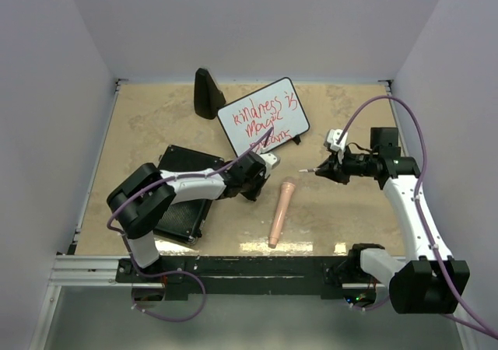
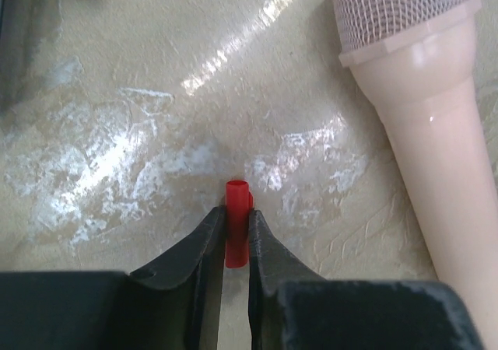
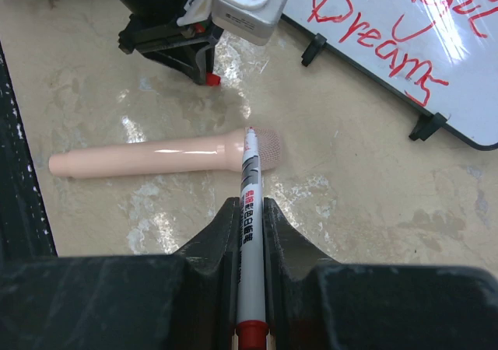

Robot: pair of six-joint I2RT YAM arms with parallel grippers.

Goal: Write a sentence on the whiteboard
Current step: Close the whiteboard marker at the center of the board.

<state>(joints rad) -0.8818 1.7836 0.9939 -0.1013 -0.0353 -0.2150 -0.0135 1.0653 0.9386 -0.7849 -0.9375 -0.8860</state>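
The whiteboard (image 1: 263, 115) stands tilted at the back centre on black wire legs, with red writing on its face; its lower part (image 3: 405, 23) shows in the right wrist view. My right gripper (image 1: 320, 171) (image 3: 249, 206) is shut on a grey marker (image 3: 250, 179) with its red tip bare, held off the board to its right. My left gripper (image 1: 268, 163) (image 2: 236, 214) hangs low over the table just in front of the board, shut on the marker's red cap (image 2: 236, 225) (image 3: 212, 78).
A pink toy microphone (image 1: 280, 210) (image 2: 436, 132) (image 3: 156, 157) lies on the table between the two grippers. A black ribbed case (image 1: 183, 210) lies at the front left under the left arm. A dark wedge-shaped object (image 1: 208, 93) stands behind the board's left end.
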